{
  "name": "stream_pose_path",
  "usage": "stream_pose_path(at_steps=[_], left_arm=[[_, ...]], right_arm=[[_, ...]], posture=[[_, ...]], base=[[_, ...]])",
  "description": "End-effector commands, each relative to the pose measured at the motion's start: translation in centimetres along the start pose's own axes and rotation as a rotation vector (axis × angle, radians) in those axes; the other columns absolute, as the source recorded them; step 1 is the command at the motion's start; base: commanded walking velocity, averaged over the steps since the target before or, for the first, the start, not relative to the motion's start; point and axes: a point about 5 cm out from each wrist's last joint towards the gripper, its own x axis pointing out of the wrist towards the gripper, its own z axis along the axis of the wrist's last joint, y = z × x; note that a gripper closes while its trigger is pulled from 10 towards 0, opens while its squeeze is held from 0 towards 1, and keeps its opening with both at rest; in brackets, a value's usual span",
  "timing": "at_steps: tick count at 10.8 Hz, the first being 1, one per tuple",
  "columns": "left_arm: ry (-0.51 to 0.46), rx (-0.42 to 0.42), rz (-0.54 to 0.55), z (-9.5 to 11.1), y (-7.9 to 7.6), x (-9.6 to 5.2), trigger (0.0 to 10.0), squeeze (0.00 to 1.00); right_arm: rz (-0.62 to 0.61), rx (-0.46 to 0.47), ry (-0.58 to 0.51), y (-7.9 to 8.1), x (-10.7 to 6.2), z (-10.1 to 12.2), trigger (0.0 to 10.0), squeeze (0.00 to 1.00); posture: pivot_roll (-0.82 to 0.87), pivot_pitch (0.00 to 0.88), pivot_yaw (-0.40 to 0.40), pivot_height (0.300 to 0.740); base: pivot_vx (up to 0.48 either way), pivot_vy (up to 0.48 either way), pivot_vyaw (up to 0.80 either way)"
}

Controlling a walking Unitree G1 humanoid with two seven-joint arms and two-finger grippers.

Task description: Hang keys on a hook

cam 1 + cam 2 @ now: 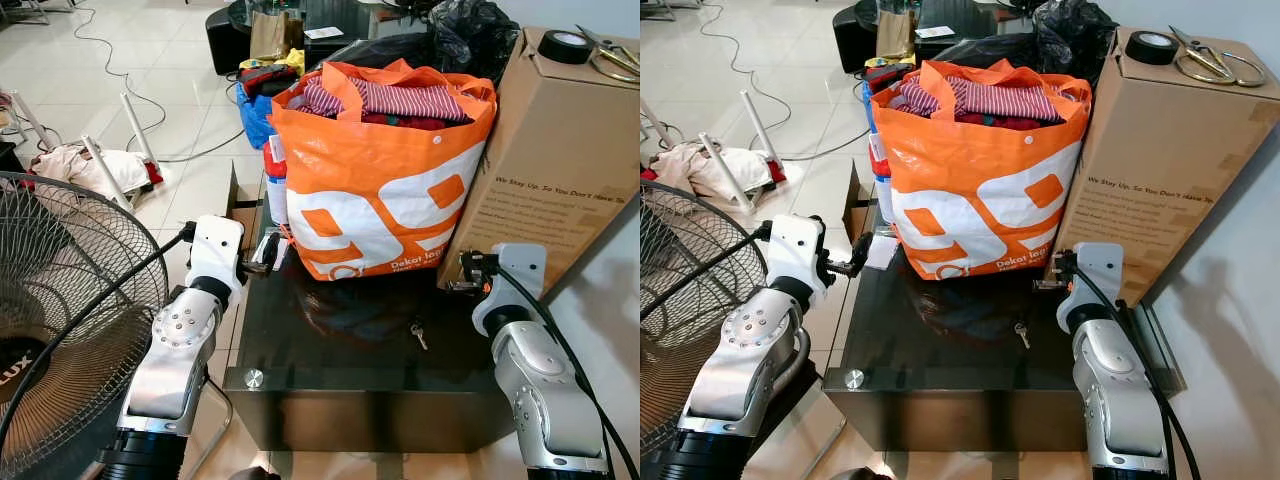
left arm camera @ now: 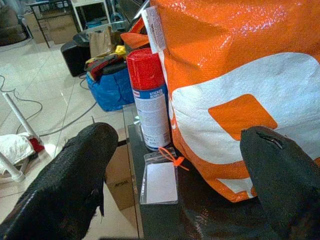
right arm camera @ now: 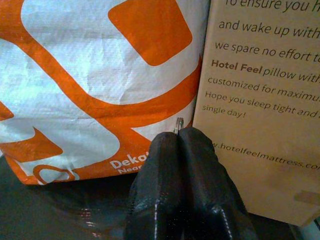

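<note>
Black glass table, keys; perhaps metal ring between right jaws

Glossy dark glass on the table top; shiny woven plastic for the orange bag; matt brown cardboard on the box; rough black rubbery texture over the fingers; small metal keys.

Two silver metal arms are seen, the left arm and the right arm, each built of rounded cast segments. A round joint cover on the left forearm is studded with small screws. Each wrist is capped by a white housing. A black cable is routed along the right arm. The fingers are clad in coarse black textured material.
</note>
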Motion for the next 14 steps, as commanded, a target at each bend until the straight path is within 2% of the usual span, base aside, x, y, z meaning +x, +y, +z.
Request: stream_pose_path(at_steps=[1,14], left_arm=[[0.006,0.000,0.014,-0.01,0.22,-0.01,10.0,0.00],[-0.007,-0.001,-0.001,0.69,0.26,0.36,10.0,0.00]], right_arm=[[-0.001,0.001,-0.004,-0.05,-0.08,0.29,0.0,0.00],[0.013,0.007,0.003,0.36,0.27,0.54,0.0,0.00]], posture=[[-0.12,0.000,0.036,0.740],[-0.12,0.000,0.042,0.740]], base=[[0.000,0.000,0.00],[0.000,0.000,0.00]])
